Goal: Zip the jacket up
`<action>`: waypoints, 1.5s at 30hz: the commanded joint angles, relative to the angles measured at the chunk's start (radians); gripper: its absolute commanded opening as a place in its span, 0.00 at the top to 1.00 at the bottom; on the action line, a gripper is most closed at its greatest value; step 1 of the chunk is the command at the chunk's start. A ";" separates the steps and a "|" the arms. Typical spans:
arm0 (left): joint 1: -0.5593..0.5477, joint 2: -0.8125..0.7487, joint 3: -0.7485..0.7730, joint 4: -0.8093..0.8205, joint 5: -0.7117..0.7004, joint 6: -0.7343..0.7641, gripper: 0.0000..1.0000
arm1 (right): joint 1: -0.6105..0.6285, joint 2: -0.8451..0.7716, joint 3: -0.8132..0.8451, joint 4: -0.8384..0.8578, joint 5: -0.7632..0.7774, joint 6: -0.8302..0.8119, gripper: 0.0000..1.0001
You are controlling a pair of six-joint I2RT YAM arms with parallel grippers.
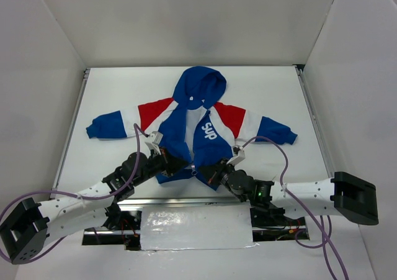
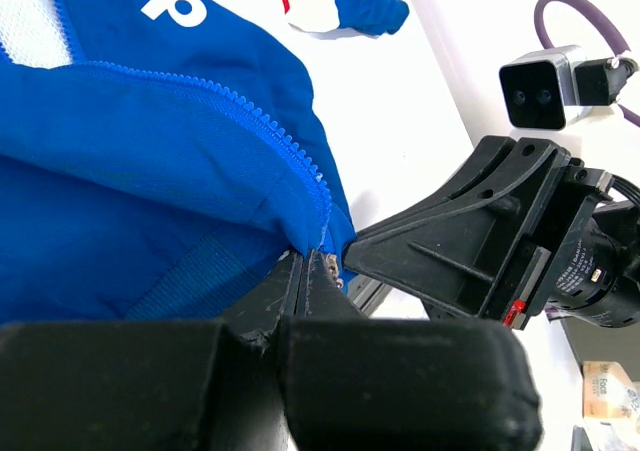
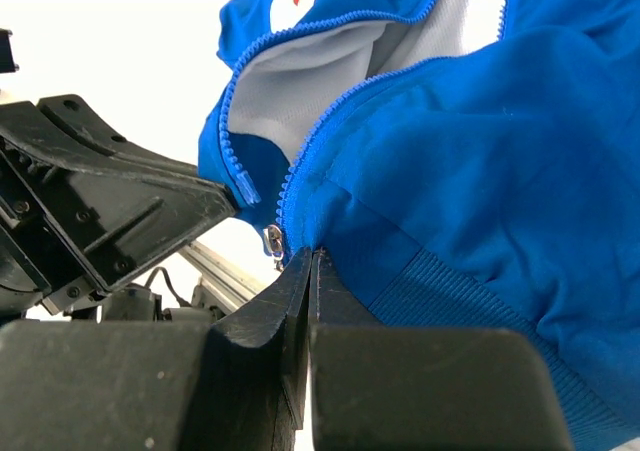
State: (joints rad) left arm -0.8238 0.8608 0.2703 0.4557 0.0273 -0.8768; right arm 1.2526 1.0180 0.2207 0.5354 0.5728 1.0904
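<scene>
The blue jacket [image 1: 208,131] lies flat on the white table, hood far, hem towards the arms, front open with white lining showing. My left gripper [image 1: 178,164] is shut on the hem's left front edge at the bottom of the zipper [image 2: 308,261]. My right gripper [image 1: 209,170] is shut on the right front edge of the hem [image 3: 312,256]. The two grippers nearly touch. The metal zipper slider [image 3: 271,239] hangs just left of my right fingertips. Blue zipper teeth [image 2: 280,141] run up from my left fingertips. The jacket partly fills both wrist views [image 2: 150,171] [image 3: 480,171].
White walls enclose the table on three sides. Metal rails [image 1: 71,131] run along the table's left and right edges. A white pad [image 1: 195,227] lies between the arm bases. Purple cables [image 1: 282,153] loop from both arms. The right arm's camera [image 2: 540,89] shows in the left wrist view.
</scene>
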 commanded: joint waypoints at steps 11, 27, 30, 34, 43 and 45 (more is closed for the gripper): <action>-0.008 0.047 -0.002 0.120 0.040 -0.033 1.00 | -0.019 0.004 0.049 0.084 0.019 -0.047 1.00; -0.008 0.012 0.026 0.066 0.019 -0.034 1.00 | -0.033 -0.007 0.037 0.072 0.004 -0.063 1.00; -0.009 0.014 0.020 0.077 0.022 -0.042 1.00 | -0.032 -0.009 0.037 0.074 0.002 -0.070 1.00; -0.009 0.009 0.017 0.075 0.019 -0.047 1.00 | -0.032 -0.006 0.040 0.075 0.001 -0.075 1.00; -0.009 -0.016 0.033 0.005 -0.012 -0.040 1.00 | -0.030 -0.002 0.020 0.106 -0.021 -0.078 1.00; -0.008 -0.025 0.044 -0.023 -0.023 -0.037 1.00 | -0.032 -0.012 0.016 0.109 -0.025 -0.075 1.00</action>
State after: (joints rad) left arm -0.8265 0.8585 0.2676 0.4351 0.0231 -0.9192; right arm 1.2259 1.0241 0.2359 0.5770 0.5419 1.0306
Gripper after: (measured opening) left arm 0.051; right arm 0.007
